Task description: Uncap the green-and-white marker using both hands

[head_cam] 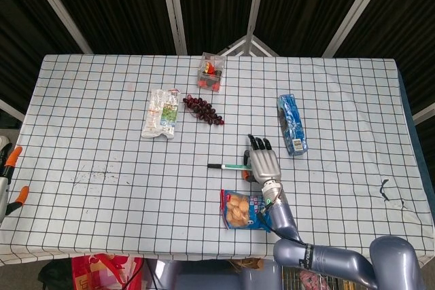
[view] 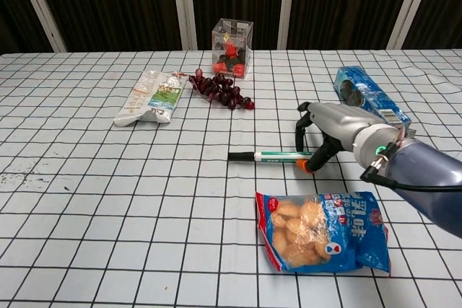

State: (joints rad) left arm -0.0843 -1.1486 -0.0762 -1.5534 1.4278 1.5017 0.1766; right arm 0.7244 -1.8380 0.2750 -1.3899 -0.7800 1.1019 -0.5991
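The green-and-white marker lies level, pointing left with its black cap at the left end, in the middle of the checked tablecloth. My right hand curls over its right end and pinches it between thumb and fingers; an orange fingertip pad shows just under the barrel. Whether the marker still touches the cloth cannot be told. My left hand shows at the left edge of the head view.
A blue bag of biscuits lies just in front of the marker. A blue packet lies behind my right hand. Dark grapes, a clear box and a white pouch sit toward the back of the table.
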